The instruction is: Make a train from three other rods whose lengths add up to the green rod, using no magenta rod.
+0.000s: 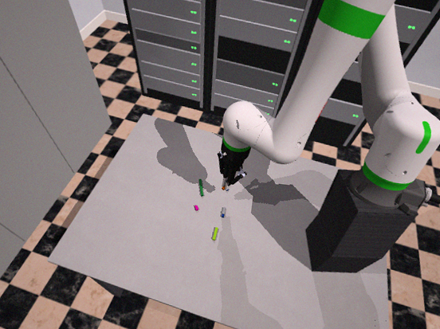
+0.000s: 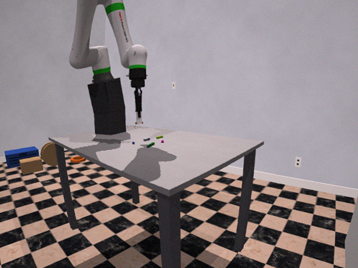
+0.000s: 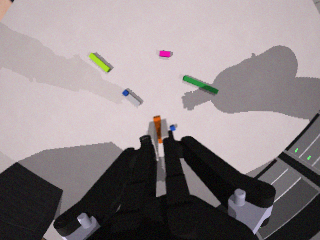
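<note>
Checkered floor [image 2: 85, 239], grey cabinets [image 1: 166, 27]
</note>
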Robot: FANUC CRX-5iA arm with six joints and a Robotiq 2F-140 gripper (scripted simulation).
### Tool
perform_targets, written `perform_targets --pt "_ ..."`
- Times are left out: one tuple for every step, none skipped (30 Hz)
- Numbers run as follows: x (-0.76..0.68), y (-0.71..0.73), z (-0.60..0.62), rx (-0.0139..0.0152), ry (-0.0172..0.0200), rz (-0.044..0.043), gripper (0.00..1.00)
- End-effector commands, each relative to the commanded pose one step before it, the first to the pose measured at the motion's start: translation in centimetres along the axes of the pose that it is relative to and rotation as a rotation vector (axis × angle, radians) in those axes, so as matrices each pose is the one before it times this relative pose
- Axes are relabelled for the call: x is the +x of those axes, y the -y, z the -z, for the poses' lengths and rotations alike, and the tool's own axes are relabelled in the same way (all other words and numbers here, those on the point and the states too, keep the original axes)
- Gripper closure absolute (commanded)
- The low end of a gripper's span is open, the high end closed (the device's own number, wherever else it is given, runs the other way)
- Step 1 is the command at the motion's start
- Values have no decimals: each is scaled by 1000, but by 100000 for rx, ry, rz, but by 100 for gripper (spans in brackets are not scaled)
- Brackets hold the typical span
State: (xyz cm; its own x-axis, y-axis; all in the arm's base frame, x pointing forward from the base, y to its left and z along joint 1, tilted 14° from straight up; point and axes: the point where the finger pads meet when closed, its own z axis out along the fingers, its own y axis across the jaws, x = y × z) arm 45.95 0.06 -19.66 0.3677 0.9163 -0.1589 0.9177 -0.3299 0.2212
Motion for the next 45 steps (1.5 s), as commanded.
perform_targets --pt "290 417 50 4102 749 16217 97" --pt "72 84 2 9 -7 3285 97" --pt "75 82 2 9 -7 3283 97" --pt "77 80 2 9 -8 3285 97" --pt "79 78 2 9 -8 3283 97" --pt "0 0 0 0 0 0 97" --pt "0 0 0 0 0 0 97" --pt "123 114 3 13 -13 4956 97" --pt "117 98 3 12 -12 4516 97" --pt "109 85 3 10 -12 4079 97" --pt "96 69 2 9 -10 3480 97" --pt "80 54 2 7 -9 2860 97" --pt "83 52 2 7 -9 2893 97" --pt "73 43 2 6 -8 2497 97" --pt "62 35 1 5 -7 2119 97" --pt "52 28 1 4 -6 1762 97" --pt "43 22 1 3 -5 1428 97" --pt "34 17 1 2 -4 1121 97" --pt "26 13 1 2 -3 844 97" --pt "18 9 0 1 -2 600 97" --pt "12 6 0 1 -1 394 97" --pt "7 3 0 0 -1 227 97" --pt "0 0 0 0 0 0 97" --pt "0 0 0 0 0 0 97" --pt "3 2 0 0 0 105 97" --pt "1 0 0 0 0 31 97" --pt "0 0 0 0 0 4 97" --pt "0 0 0 0 0 0 97" --pt "0 0 0 0 0 0 97" --pt "0 0 0 0 0 0 97" --pt "0 0 0 0 0 0 97" --pt "0 0 0 0 0 0 97" --pt "0 0 0 0 0 0 97" --pt "0 0 0 0 0 0 97" --pt "0 0 0 0 0 0 97" --pt "0 0 0 0 0 0 97" --pt "0 0 -2 -1 1 0 97" --pt "-1 -1 -12 -4 4 -1 97" --pt "-2 -1 -31 -9 10 -2 97" --pt "0 0 0 0 0 0 97" --pt "0 0 0 0 0 0 97" --pt "-3 -2 -56 -15 17 -3 97" --pt "-3 -2 -87 -22 23 -4 97" --pt "0 1 -122 -27 23 -4 97" --pt "7 7 -160 -27 16 -3 97"
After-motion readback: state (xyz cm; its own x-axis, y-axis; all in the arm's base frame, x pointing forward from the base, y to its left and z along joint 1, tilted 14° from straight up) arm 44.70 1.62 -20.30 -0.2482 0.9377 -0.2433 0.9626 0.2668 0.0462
